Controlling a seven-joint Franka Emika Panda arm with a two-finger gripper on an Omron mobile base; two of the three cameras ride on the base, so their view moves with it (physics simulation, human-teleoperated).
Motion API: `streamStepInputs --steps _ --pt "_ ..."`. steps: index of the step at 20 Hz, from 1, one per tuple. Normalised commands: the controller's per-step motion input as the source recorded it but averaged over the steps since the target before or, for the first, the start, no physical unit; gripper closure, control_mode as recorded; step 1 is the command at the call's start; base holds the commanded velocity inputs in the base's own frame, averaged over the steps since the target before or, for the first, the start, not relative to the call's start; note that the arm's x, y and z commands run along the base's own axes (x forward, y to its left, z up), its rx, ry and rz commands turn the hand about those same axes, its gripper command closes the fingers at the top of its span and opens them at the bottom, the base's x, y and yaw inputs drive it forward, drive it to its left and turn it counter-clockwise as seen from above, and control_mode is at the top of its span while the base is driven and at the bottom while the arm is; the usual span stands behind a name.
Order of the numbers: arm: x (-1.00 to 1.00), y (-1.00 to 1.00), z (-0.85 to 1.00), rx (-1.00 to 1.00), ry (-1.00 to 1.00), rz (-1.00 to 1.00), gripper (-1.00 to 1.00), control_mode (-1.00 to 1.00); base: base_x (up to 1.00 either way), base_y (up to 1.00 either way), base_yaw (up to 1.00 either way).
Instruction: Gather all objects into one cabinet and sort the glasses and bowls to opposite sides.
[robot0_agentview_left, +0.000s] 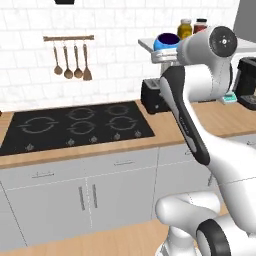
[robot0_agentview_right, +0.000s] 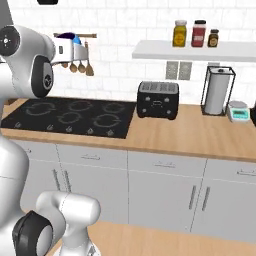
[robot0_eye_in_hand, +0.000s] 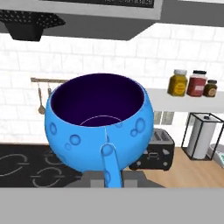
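Risk sits mostly in the grip as I read it: the gripper (robot0_eye_in_hand: 107, 175) is pinched tight on the blue vessel (robot0_eye_in_hand: 99, 124), and in the hand view the vessel fills the middle of the frame with its thin blue handle running down between the finger tips, so I judge I am holding it by the handle alone. A handle pinch on a squat round thing can let it swing or slip if I turn the wrist sharply. In the left base view the vessel (robot0_agentview_left: 166, 41) rides high in the air, up at the level of the white wall shelf (robot0_agentview_left: 150, 46) and close to the spice jars (robot0_agentview_left: 192, 27), while the right base view puts it (robot0_agentview_right: 69, 38) in front of the hanging utensils (robot0_agentview_right: 80, 64), above the hob (robot0_agentview_right: 70, 117). A drop from here would land on the hob or the counter (robot0_agentview_right: 200, 132). A careless sweep could clip the shelf edge or knock the jars. I cannot see the target cabinet clearly from here, only a dark hood-like shape and a grey underside overhead in the hand view, so I would be placing half blind until the base or arm turns.
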Motion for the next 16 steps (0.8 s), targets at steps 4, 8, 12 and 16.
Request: streamStepInputs --steps 4,8,12,16 --pt "0.00 0.00 0.00 0.00 0.00 0.00 1.00 1.00 0.00 0.98 -0.02" --pt "0.00 0.00 0.00 0.00 0.00 0.00 1.00 1.00 0.00 0.90 -0.01" --pt "0.00 0.00 0.00 0.00 0.00 0.00 1.00 1.00 0.00 0.87 -0.02" --pt "0.00 0.00 0.00 0.00 0.00 0.00 1.00 1.00 -0.04 0.71 -0.02"
